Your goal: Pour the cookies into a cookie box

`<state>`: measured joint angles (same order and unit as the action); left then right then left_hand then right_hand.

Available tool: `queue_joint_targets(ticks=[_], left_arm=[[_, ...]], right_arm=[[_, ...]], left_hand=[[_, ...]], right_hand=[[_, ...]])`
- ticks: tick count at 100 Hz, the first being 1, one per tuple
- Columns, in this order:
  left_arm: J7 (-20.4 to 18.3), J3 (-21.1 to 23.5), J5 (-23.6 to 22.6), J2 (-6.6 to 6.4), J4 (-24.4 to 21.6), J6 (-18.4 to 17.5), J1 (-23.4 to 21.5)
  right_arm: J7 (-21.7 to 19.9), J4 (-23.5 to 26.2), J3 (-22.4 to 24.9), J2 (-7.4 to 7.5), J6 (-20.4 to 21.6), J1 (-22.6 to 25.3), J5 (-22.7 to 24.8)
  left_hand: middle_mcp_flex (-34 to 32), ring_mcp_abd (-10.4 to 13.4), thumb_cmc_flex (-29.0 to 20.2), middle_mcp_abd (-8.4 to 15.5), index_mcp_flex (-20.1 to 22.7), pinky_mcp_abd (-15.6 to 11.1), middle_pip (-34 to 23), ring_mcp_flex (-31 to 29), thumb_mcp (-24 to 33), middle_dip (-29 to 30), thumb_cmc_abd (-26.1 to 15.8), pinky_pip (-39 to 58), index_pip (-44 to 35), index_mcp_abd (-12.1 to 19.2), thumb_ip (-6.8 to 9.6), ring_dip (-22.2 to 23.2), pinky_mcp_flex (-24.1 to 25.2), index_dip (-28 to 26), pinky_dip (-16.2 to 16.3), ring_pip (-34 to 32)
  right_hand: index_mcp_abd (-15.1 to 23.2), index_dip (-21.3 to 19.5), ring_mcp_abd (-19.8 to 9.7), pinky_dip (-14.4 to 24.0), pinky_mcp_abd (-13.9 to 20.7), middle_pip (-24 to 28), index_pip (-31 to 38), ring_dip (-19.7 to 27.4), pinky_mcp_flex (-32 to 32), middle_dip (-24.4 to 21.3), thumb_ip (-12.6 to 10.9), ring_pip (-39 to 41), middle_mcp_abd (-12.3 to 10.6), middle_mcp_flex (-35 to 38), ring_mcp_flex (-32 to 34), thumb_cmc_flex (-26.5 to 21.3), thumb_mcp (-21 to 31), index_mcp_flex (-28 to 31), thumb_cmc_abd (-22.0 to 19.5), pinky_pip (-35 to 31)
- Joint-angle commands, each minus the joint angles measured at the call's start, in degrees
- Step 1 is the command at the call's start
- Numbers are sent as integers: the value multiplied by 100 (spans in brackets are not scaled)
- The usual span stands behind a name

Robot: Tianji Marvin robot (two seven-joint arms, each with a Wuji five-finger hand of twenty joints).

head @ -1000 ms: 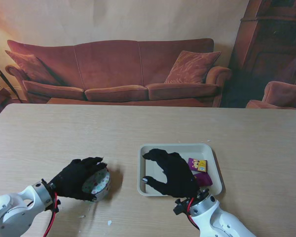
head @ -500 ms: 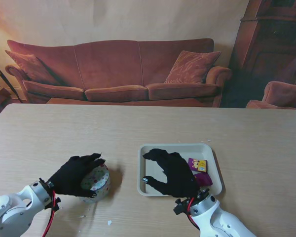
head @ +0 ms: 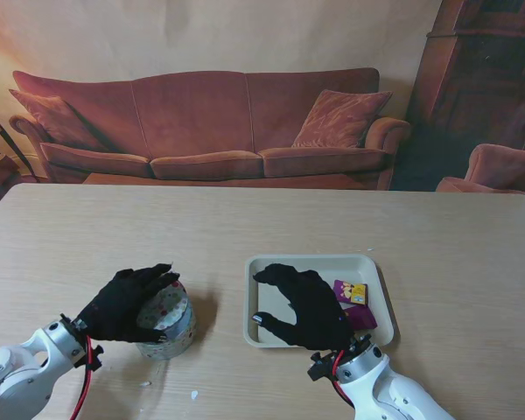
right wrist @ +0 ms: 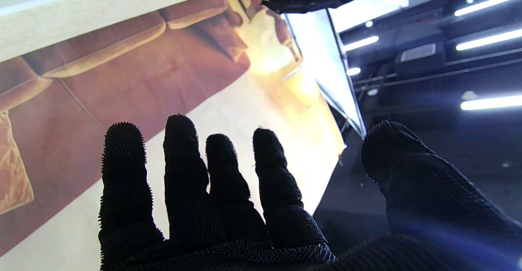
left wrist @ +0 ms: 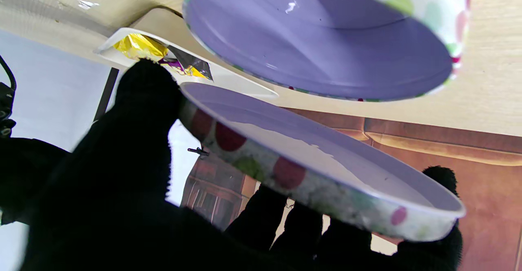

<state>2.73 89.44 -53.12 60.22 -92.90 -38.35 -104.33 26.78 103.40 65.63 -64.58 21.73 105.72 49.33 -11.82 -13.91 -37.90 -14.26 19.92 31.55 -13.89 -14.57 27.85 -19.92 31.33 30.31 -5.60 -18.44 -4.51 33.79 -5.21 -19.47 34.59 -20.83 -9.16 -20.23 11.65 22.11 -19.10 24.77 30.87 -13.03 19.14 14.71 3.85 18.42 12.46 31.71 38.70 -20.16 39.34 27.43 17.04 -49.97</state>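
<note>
Two black knit-gloved hands sit low over a pale wood-grain worktop [head: 245, 219]. Left hand [head: 122, 304] grips a round, polka-dotted lid [left wrist: 322, 157] by its rim, thumb on one side and fingers [left wrist: 261, 218] on the other, tilted just above the open round cookie box [head: 168, 325] with its smooth purple inside. Right hand [head: 308, 306] hovers, fingers [right wrist: 183, 157] spread wide and holding nothing, over a shallow cream rectangular tray [head: 262, 265]; glossy yellow-and-purple cookie packets [head: 351, 293] lie just beside them.
</note>
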Motion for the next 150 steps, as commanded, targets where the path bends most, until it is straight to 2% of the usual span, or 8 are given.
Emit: queue_joint_targets(ticks=[1, 33, 54, 73, 93, 102, 130, 150], left_arm=[[-15, 88, -19, 12, -61, -10, -14], [166, 614, 44, 54, 148, 88, 175], [291, 932, -29, 34, 661, 185, 531], [476, 976, -137, -4, 1303, 444, 882], [707, 723, -245, -52, 2044, 762, 1209], [809, 499, -398, -103, 2402, 901, 1370], [1013, -262, -52, -91, 3427, 1390, 1833], [1024, -544, 7, -116, 3758, 1521, 1984]], right_arm=[[-93, 19, -14, -27, -24, 25, -12], [-95, 25, -3, -27, -33, 32, -11], [-109, 26, -1, -23, -40, 31, -4], [-133, 18, -7, -20, -53, 21, -7], [-179, 4, -18, -14, -67, 6, -19], [-192, 3, -22, -13, -76, 2, -23], [-189, 1, -17, -13, -80, 1, -21], [-205, -2, -14, -13, -87, 3, -35]], left_hand=[[-43, -96, -594, -94, 31, -970, -19, -134, 1398, -36, -226, 2478, -9, -44, 379, 174, -533, 64, 773, -122], [-108, -131, -606, -102, 135, -925, -11, -206, 1331, -21, -252, 2446, -48, -69, 368, 170, -542, 65, 753, -121], [-158, -146, -624, -101, 153, -930, -1, -257, 1307, -16, -252, 2439, -54, -25, 368, 176, -543, 68, 747, -128], [-199, -177, -652, -88, 168, -914, 3, -258, 1272, -22, -253, 2432, -99, 21, 368, 182, -513, 37, 753, -120], [-233, -223, -720, -103, 183, -895, -4, -288, 1280, -40, -213, 2459, -220, 35, 375, 211, -483, -70, 787, -144], [-210, -205, -654, -95, 109, -918, -22, -326, 1276, -65, -235, 2490, -623, 67, 359, 244, -530, -505, 816, -168], [-177, -233, -712, -109, -254, -980, -85, -346, 1307, -115, -219, 2591, -2077, 81, 359, 311, -518, -1715, 845, -264], [-333, -212, -697, -118, -247, -1048, -191, -473, 1306, -163, -245, 2607, -2854, 71, 338, 270, -537, -2177, 787, -283]], right_hand=[[95, 49, -87, -6, 2, -86, -18, 44, -36, -27, -206, -205, -80, 13, -100, -126, -103, -13, -159, -15], [97, 50, -98, -6, -1, -90, -17, 46, -34, -29, -206, -205, -88, 16, -97, -127, -105, -11, -159, -17], [101, 50, -86, -6, -2, -90, -16, 46, -36, -29, -207, -207, -87, 23, -95, -132, -102, -10, -153, -17], [92, 51, -90, -7, 3, -91, -20, 46, -41, -30, -208, -208, -86, 33, -99, -139, -96, -12, -146, -14], [91, 50, -91, -8, 0, -95, -19, 46, -39, -31, -207, -208, -85, 27, -100, -131, -91, -9, -145, -13], [96, 50, -99, -8, 1, -94, -19, 47, -41, -30, -206, -210, -90, 24, -104, -130, -90, -12, -144, -12], [88, 48, -83, -8, 6, -89, -16, 45, -39, -28, -207, -203, -86, 21, -97, -135, -82, -13, -142, -12], [96, 48, -82, -9, 9, -87, -16, 47, -42, -27, -206, -207, -82, 24, -111, -137, -81, -4, -141, -12]])
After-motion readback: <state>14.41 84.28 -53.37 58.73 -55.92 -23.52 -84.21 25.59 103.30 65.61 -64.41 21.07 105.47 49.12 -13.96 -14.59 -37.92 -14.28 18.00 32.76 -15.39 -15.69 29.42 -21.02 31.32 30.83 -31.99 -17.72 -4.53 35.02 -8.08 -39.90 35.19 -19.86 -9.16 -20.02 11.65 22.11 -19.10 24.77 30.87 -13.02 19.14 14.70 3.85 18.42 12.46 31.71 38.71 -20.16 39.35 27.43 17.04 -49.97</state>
